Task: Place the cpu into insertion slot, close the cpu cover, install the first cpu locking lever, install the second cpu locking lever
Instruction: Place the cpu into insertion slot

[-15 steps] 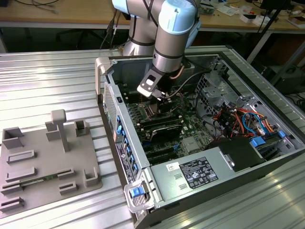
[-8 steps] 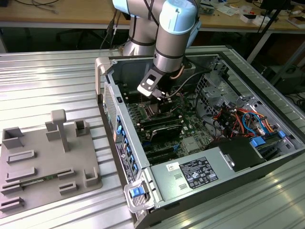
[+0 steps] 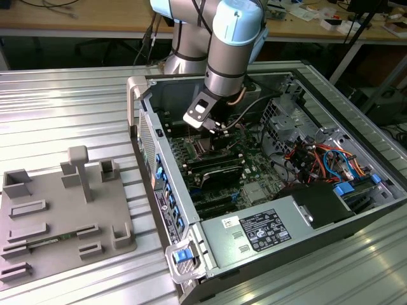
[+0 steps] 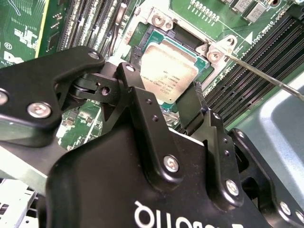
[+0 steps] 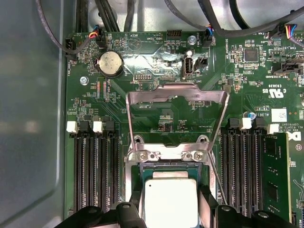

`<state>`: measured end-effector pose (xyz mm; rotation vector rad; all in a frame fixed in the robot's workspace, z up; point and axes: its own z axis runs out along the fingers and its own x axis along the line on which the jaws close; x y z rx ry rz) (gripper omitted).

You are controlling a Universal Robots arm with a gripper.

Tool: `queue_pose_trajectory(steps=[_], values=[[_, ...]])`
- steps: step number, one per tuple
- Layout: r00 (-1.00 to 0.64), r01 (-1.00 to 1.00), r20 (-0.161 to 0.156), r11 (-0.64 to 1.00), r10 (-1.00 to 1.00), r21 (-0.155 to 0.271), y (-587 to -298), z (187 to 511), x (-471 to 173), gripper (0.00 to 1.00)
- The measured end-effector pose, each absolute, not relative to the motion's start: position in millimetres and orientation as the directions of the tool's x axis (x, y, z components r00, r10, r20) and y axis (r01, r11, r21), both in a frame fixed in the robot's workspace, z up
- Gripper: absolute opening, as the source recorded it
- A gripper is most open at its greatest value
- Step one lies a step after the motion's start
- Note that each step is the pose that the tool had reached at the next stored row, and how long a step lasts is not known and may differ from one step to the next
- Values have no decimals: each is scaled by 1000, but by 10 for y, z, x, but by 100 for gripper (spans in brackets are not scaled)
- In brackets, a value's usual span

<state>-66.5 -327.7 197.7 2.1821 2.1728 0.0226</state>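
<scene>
The cpu (image 5: 171,204) lies flat in the insertion slot (image 5: 137,175) with its silver-grey metal top up. Its green border sits level inside the slot's rim, so it looks seated or all but seated. Being square, it has no long axis. Its 4 edges run parallel to the rim and to the long black memory slots (image 5: 92,175) that flank it on 2 sides.

The gripper (image 4: 164,88) comes down on it from above. Its 2 fingers (image 4: 142,114) are parted just to the chip's width and set against 2 opposite edges, so I judge that it has hold of the cpu by the sides. Such a grip keeps the chip level as it meets the slot.

The cpu cover (image 5: 176,92) stands swung up on its hinge, at the slot's edge away from the gripper. That leaves the slot open to take the chip. A thin locking lever (image 4: 259,75) juts out from 1 corner of the slot, unlatched by the look of it, as a raised cover requires.

In the exterior view the arm reaches down into the open computer case (image 3: 166,171). The grey power supply box (image 3: 254,232) sits at the case's near end. A grey parts tray (image 3: 63,216) lies on the table to the exterior view's left, well apart from the work.
</scene>
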Motion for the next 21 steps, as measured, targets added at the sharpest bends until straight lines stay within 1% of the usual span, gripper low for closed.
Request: queue_pose_trajectory(steps=[21], values=[[16,998,-33,-14,999,54,-3279,1977,-654,55]])
